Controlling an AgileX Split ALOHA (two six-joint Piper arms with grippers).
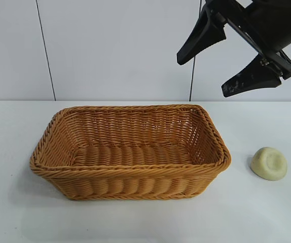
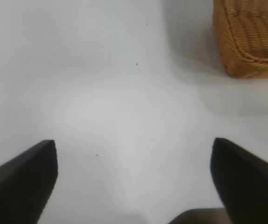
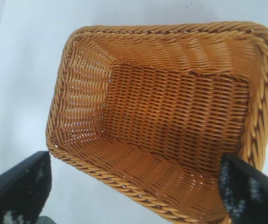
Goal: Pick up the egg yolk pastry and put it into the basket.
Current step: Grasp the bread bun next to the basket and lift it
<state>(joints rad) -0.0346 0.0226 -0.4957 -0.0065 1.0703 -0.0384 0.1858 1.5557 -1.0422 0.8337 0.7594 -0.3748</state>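
Jaws of right gripper (image 1: 226,61) spread wide, grasping nothing, high above bench near far right corner. Left gripper (image 2: 134,182) also released, empty, hovering over bare bench just beside basket corner; unseen in exterior view.

Basket (image 1: 130,179) sits mid-bench, nothing inside. Egg yolk pastry (image 1: 269,163) lies on bench right of basket, near right edge, apart from rim.

Step judged: approach, pick not yet begun. Next move calls for right arm descending over pastry, fingers straddling dome. Right wrist pitched down, camera looking into basket.
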